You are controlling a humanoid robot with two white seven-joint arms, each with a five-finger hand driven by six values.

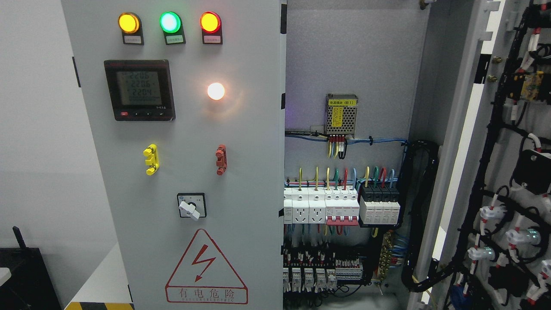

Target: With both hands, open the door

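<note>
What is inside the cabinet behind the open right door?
Inside the cabinet a small power supply, a row of breakers, coloured wires and lower terminals show. The closed left door covers whatever lies behind it.

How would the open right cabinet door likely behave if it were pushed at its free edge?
The right door would probably swing stiffly as one rigid panel on its hinges. It likely feels heavy, given the parts mounted on its inside. The black wiring loom may tug or flex.

Meter display [140, 88] on closed left door [241, 142]: 220.6, 220.6, 220.4. Red warning triangle [206, 268] w/ lightning bolt lower down, captioned 有电危险. Yellow label [342, 102] on power supply inside cabinet ends "(B1)"; rest illegible.
</note>
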